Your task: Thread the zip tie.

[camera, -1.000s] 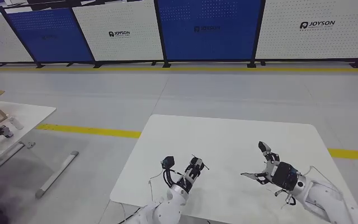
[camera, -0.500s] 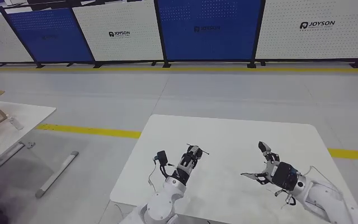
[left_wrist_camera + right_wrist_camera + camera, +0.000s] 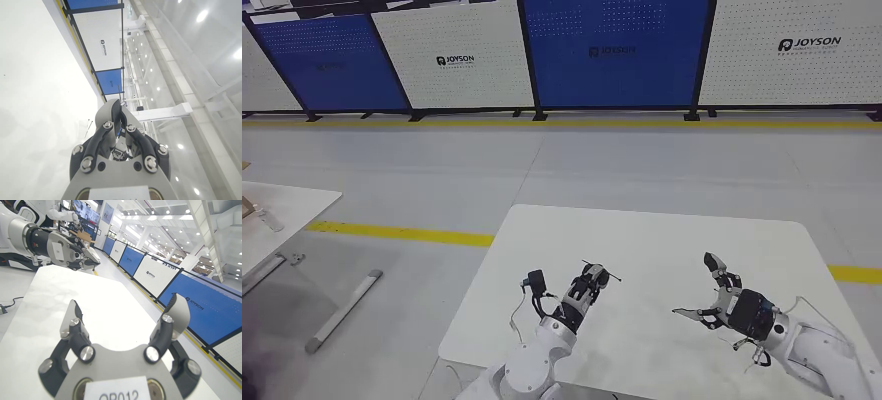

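- White table [image 3: 662,240] sat under both arms.
- Your left gripper [image 3: 119,108] pinched the zip tie [image 3: 119,93] above it.
- Your right gripper [image 3: 124,300] was wide open, holding nothing.
- That tie looked light and bendy; you needed to grab its free end.

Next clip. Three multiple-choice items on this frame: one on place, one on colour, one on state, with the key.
1. Where is the thin black plastic zip tie? A on the floor; B in the left pincer; C in a box.
2. What colour is the rectangular table? A white; B blue; C yellow.
3. How is the right pincer? A shut on a cable; B shut, empty; C open, empty.
Key: B, the tie sticks out of its shut grip; A, the top is plain white; C, its tips stand wide apart with nothing between.
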